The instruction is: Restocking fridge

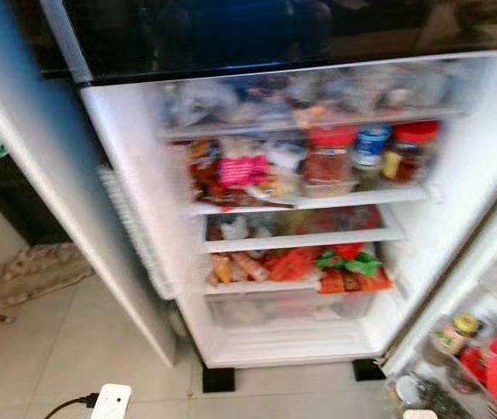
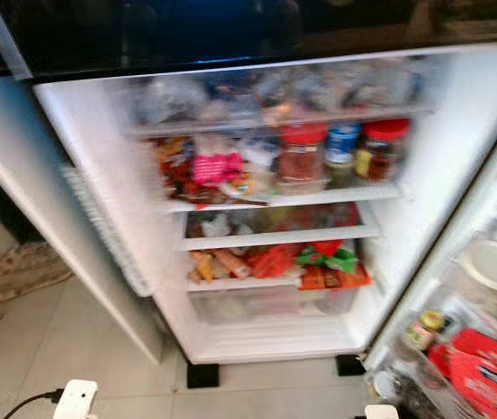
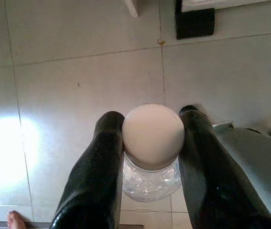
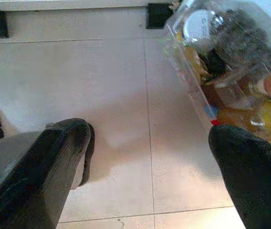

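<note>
Tiled floor [image 1: 47, 349] in front of open fridge [image 1: 134, 157], shelves packed with jars and packets, slightly blurred. Left gripper [image 3: 152, 143] clamped on clear jar [image 3: 150, 183] with beige lid [image 3: 153, 134], held above floor. Right gripper [image 4: 149, 138] fingers apart, empty, near door bin [image 4: 230, 52].

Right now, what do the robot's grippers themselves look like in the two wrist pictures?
Both look alike. The left gripper has two long, thick fingers of glossy black with rounded tips, widening toward the wrist. The right gripper has the same smooth black fingers, blunt at the ends. No cables, markings or labels can be made out on either.
</note>
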### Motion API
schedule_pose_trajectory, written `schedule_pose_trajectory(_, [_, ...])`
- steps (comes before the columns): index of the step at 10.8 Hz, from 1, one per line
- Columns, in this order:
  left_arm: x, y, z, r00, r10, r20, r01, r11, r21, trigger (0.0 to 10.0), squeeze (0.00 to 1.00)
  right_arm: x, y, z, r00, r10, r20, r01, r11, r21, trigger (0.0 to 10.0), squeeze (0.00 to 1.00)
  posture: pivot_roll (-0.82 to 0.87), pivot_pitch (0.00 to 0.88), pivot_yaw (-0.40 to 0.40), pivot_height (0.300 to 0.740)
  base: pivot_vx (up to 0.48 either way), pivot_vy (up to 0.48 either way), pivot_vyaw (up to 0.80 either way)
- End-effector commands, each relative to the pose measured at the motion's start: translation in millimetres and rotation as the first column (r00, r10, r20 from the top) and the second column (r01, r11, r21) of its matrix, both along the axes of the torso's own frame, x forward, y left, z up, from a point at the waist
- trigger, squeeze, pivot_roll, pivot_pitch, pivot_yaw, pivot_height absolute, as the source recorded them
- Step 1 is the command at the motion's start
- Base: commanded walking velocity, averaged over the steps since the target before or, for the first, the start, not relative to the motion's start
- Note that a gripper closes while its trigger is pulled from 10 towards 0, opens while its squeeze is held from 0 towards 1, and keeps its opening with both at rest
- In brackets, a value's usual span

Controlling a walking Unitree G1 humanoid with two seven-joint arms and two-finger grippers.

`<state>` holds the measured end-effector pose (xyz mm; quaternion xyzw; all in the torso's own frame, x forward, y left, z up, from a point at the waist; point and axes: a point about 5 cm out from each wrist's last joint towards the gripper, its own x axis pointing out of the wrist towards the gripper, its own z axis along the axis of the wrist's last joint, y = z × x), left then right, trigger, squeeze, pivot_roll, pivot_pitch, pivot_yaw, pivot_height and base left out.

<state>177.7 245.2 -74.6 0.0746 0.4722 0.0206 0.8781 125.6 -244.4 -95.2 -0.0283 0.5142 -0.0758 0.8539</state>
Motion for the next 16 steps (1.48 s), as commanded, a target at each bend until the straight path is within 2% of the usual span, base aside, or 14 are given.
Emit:
schedule_pose_trajectory(1, [-1.7, 2.7, -0.1, 1.000, -0.004, -0.009, 0.005, 1.000, 0.009, 10.0, 0.00, -2.9, 0.1, -1.2, 1.000, -0.021, -0.011, 0.021, 1.000, 0.005, 10.0, 0.00, -0.08, 0.000, 0.049, 0.740, 0.000, -0.285, 0.00])
schedule_pose_trajectory(4, [-1.9, 2.4, -0.3, 1.000, 0.003, -0.008, -0.003, 1.000, 0.007, 10.0, 0.00, -5.5, 2.6, -2.8, 1.000, -0.011, -0.025, 0.011, 1.000, 0.007, 10.0, 0.00, -0.08, 0.000, 0.048, 0.740, 0.000, -0.279, -0.65])
schedule_pose_trajectory(8, [-1.0, 2.0, 0.2, 1.000, 0.018, 0.015, -0.018, 1.000, 0.013, 10.0, 0.00, -4.5, 4.4, -2.8, 1.000, 0.003, -0.020, -0.003, 1.000, 0.014, 10.0, 0.00, -0.07, 0.000, 0.038, 0.740, 0.000, 0.000, 0.00])
schedule_pose_trajectory(10, [5.4, -0.5, 4.9, 0.994, 0.008, 0.112, -0.009, 1.000, 0.007, 10.0, 0.00, -6.6, 3.7, -3.3, 0.999, 0.016, -0.031, -0.016, 1.000, 0.012, 10.0, 0.00, -0.05, 0.000, 0.019, 0.740, 0.000, 0.000, 0.00])
schedule_pose_trajectory(11, [12.2, -0.7, 10.2, 0.984, -0.034, 0.177, 0.021, 0.997, 0.073, 10.0, 0.00, -7.9, 4.2, -3.8, 0.999, 0.033, -0.040, -0.033, 0.999, 0.014, 10.0, 0.00, -0.04, 0.000, 0.013, 0.740, 0.000, 0.000, 0.00])
schedule_pose_trajectory(12, [51.1, -10.1, 34.8, 0.933, -0.049, 0.355, 0.029, 0.998, 0.060, 10.0, 0.00, -8.4, 4.0, -3.9, 0.999, 0.035, -0.042, -0.034, 0.999, 0.014, 10.0, 0.00, -0.04, 0.000, 0.013, 0.740, 0.000, 0.000, 0.00])
schedule_pose_trajectory(13, [69.4, -13.2, 50.8, 0.890, -0.114, 0.442, 0.071, 0.991, 0.113, 10.0, 0.00, -8.5, 3.5, -3.8, 0.998, 0.037, -0.043, -0.036, 0.999, 0.015, 10.0, 0.00, -0.04, 0.000, 0.013, 0.740, 0.000, 0.000, 0.00])
schedule_pose_trajectory(14, [85.3, -18.2, 71.8, 0.803, -0.127, 0.582, 0.085, 0.991, 0.099, 10.0, 0.00, -8.6, 2.7, -3.6, 0.998, 0.041, -0.046, -0.041, 0.999, 0.012, 10.0, 0.00, -0.05, 0.000, 0.016, 0.740, 0.000, 0.000, 0.00])
schedule_pose_trajectory(16, [94.3, -41.2, 89.4, 0.700, -0.153, 0.697, 0.156, 0.986, 0.061, 10.0, 0.00, -10.5, 0.4, -3.7, 0.997, 0.048, -0.058, -0.048, 0.999, 0.006, 10.0, 0.00, -0.04, 0.000, 0.017, 0.740, 0.000, 0.000, 0.00])
